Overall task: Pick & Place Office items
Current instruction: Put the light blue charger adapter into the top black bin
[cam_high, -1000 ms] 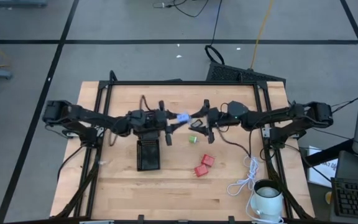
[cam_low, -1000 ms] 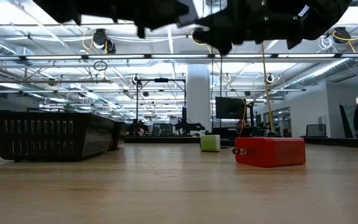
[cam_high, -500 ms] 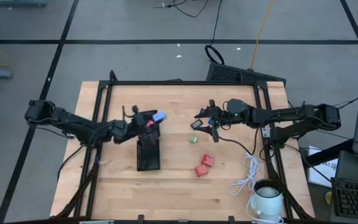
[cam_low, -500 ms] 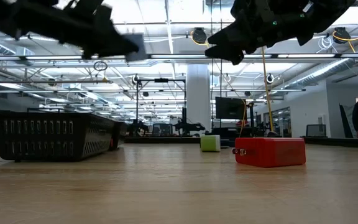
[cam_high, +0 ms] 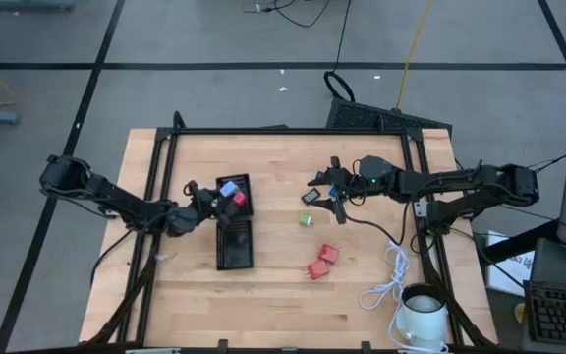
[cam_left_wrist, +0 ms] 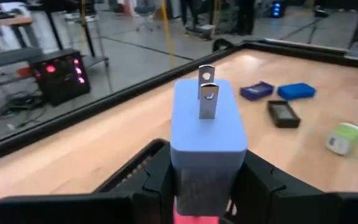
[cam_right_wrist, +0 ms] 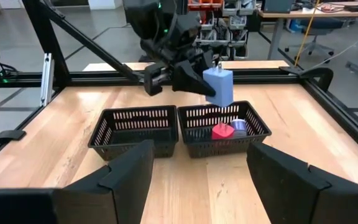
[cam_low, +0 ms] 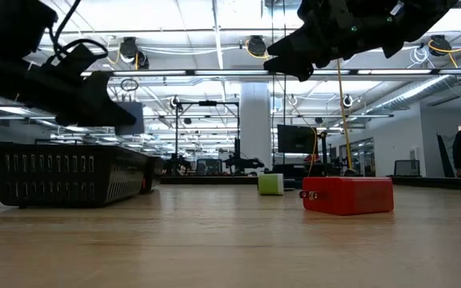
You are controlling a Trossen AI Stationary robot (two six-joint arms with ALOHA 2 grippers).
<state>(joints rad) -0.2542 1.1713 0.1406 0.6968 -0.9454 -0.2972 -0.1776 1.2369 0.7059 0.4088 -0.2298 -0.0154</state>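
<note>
Left tool [cam_high: 222,195] carried blue plug [cam_high: 229,188] over tray [cam_high: 234,241]; wood table [cam_high: 283,295].

An overhead camera looks straight down on the table [cam_high: 283,285]; a table-level camera faces the room. Both wrist cameras look forward, sharing the black tray [cam_right_wrist: 179,127] with the overhead.
</note>
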